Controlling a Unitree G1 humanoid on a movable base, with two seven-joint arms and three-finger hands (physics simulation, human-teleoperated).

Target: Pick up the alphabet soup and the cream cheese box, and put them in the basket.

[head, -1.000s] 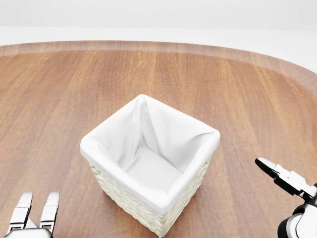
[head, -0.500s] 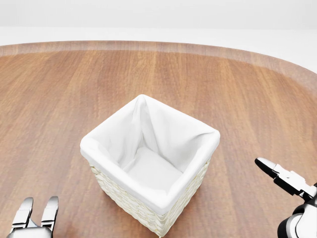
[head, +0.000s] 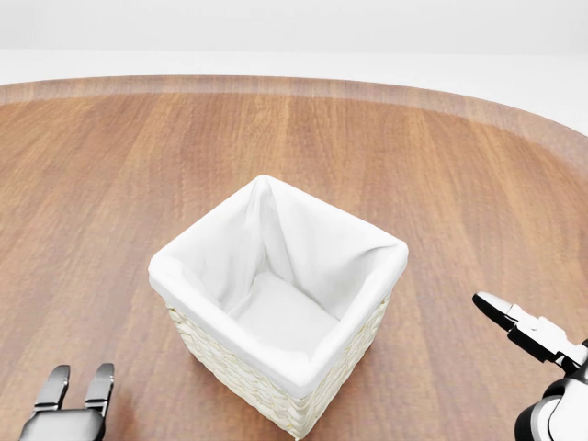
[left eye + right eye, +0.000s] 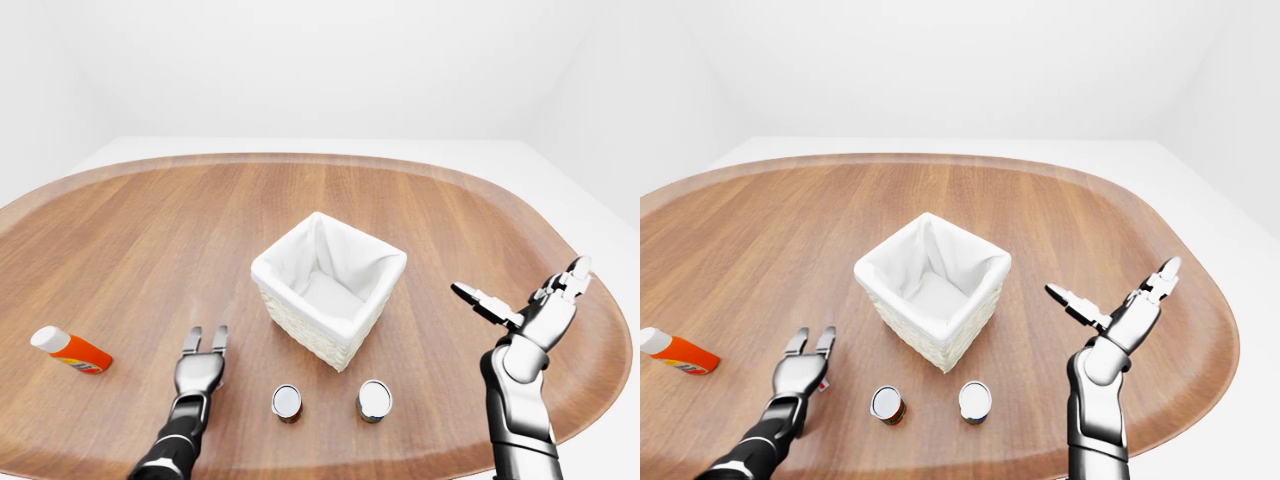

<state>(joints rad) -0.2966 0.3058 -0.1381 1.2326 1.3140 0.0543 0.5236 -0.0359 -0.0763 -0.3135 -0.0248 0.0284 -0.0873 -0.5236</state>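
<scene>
Your left hand has slid toward the table's near edge, fingers spread, holding nothing. Right hand unchanged, splayed, empty. Basket sits mid-table, unfilled. Two cans stand by the near edge; one is probably the soup. No cream cheese box visible.

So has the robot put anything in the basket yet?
Not yet. The basket looks empty inside. Both hands are open and hold nothing: left hand, right hand. Two cans stand on the table. I can't see a cream cheese box.
</scene>
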